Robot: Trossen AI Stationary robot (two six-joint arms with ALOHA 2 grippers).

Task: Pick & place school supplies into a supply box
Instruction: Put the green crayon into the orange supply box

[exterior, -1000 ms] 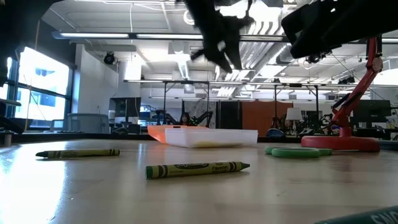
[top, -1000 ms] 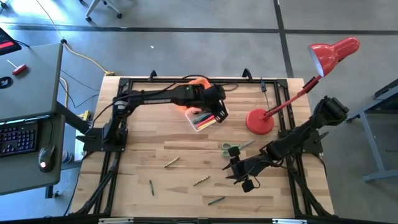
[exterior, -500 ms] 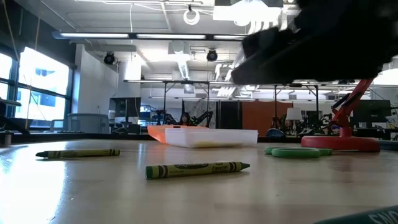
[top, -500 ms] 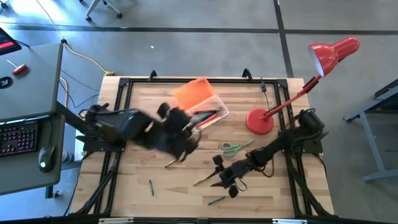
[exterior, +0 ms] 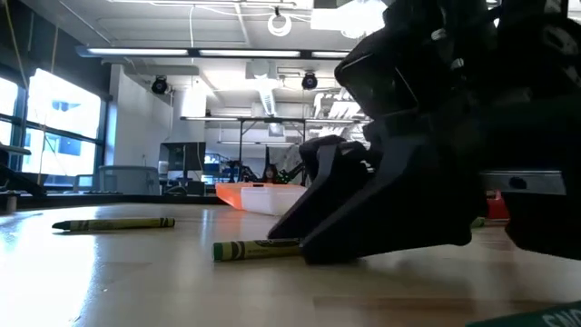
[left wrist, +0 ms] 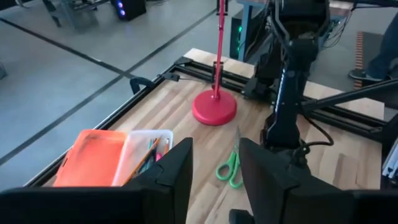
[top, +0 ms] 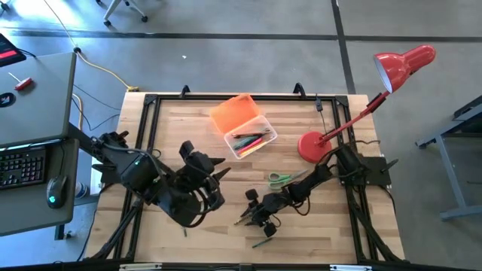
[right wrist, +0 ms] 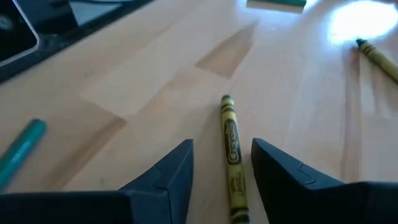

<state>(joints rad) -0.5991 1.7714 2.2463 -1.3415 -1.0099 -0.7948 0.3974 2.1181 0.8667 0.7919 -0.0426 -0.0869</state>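
The supply box (top: 251,140), clear with its orange lid (top: 232,114) open beside it, holds several pens on the far middle of the table. An olive-yellow crayon (right wrist: 231,149) lies flat between the open fingers of my right gripper (right wrist: 222,163), which sits low over the table near the middle (top: 250,214). In the low view, dark fingers hide this crayon's (exterior: 259,247) right end. My left gripper (top: 221,170) hovers open near the table's left middle, pointing toward the scissors. Green-handled scissors (top: 282,179) lie flat beside the right arm.
Loose crayons lie on the near half of the table: a green one (top: 184,226), a teal one (top: 262,242) and a second olive one (exterior: 113,223). The red desk lamp's base (top: 314,146) stands right of the box. A black frame rail (top: 226,98) edges the table.
My left gripper has drawn back from over the supply box toward the table's near left. My right gripper has moved toward the left and come down, so that its fingers now stand on either side of the olive-yellow crayon. The crayons and the box have stayed where they were.
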